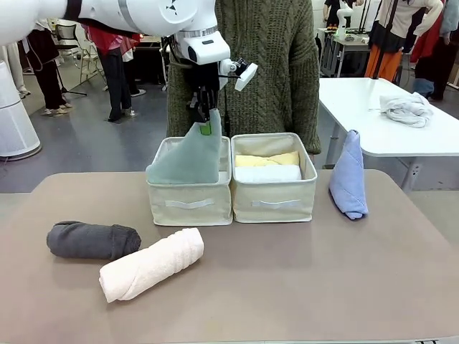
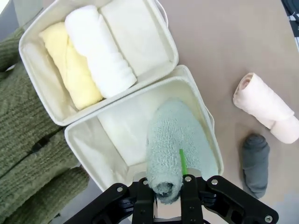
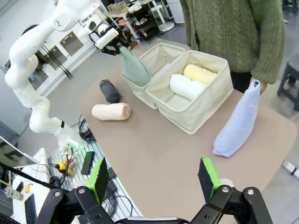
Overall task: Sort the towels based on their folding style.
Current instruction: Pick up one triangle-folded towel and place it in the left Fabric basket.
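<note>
The left gripper (image 1: 204, 120) is pinched tight on the top corner of the pale teal terry towel folded in a triangle (image 1: 188, 159). This towel slants down from the fingers. Its low end dips into the left beige fabric bin (image 1: 190, 206), right under the gripper. I cannot tell if it touches the bin's floor.

Just beside that gripper is the right beige fabric bin (image 1: 274, 202). In it a rolled yellow terry towel (image 1: 267, 159) and a rolled white terry towel (image 1: 267, 173) lie side by side, touching. Further out on that same side, the periwinkle blue terry towel folded in a triangle (image 1: 348, 179) stands up on the brown table (image 1: 287, 287). Its tip is near the person's green knitted sleeve (image 3: 271, 51).

Lower down, and nearer the robot than the left gripper, the rolled dark grey terry towel (image 1: 92, 240) and the rolled pale pink terry towel (image 1: 150, 264) lie close together on the table.

The right gripper (image 3: 153, 179) is spread wide with nothing in it. It hangs over the table's edge, well apart from every towel. The blue one is the closest to it.
</note>
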`<act>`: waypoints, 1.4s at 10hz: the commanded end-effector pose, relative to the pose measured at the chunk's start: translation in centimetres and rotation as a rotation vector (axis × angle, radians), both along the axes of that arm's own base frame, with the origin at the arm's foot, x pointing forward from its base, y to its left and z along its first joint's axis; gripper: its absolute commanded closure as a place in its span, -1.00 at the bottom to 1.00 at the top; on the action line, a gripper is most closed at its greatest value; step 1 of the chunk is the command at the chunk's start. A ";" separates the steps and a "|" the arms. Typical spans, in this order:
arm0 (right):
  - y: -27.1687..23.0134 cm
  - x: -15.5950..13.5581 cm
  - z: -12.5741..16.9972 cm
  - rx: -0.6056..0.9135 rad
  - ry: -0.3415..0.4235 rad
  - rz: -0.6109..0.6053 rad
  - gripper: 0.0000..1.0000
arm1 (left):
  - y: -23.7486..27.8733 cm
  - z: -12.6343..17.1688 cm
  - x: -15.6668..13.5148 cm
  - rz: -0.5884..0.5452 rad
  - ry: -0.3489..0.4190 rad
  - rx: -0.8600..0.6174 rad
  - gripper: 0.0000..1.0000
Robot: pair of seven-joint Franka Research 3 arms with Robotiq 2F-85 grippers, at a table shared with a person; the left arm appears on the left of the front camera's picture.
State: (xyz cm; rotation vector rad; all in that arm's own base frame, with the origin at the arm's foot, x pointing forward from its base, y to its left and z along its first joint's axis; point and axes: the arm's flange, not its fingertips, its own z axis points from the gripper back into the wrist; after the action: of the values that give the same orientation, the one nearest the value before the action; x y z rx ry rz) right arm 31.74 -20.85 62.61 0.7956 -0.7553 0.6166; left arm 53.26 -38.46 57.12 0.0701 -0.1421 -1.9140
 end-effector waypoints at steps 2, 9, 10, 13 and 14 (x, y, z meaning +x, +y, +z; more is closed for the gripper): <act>0.0 0.0 0.0 0.013 -0.013 0.009 -1.00 | -0.7 -0.7 0.5 -0.037 0.016 -0.035 0.66; 0.0 0.0 0.0 0.013 -0.013 0.009 -1.00 | -1.3 -3.5 1.3 -0.043 0.049 -0.055 0.66; 0.0 0.0 0.0 0.013 -0.013 0.009 -1.00 | -0.3 -4.8 1.6 -0.026 0.073 -0.040 0.66; 0.0 0.0 0.0 0.013 -0.013 0.009 -1.00 | 1.7 -7.2 1.7 0.014 0.104 -0.014 0.66; 0.0 0.0 0.0 0.013 -0.013 0.009 -1.00 | 2.0 -7.7 1.7 0.019 0.105 -0.007 0.66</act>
State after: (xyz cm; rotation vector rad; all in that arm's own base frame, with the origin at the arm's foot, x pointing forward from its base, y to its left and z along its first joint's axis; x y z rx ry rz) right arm 31.74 -20.86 62.61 0.7956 -0.7553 0.6164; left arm 55.74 -37.01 49.31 -0.0272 -0.0637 -1.9024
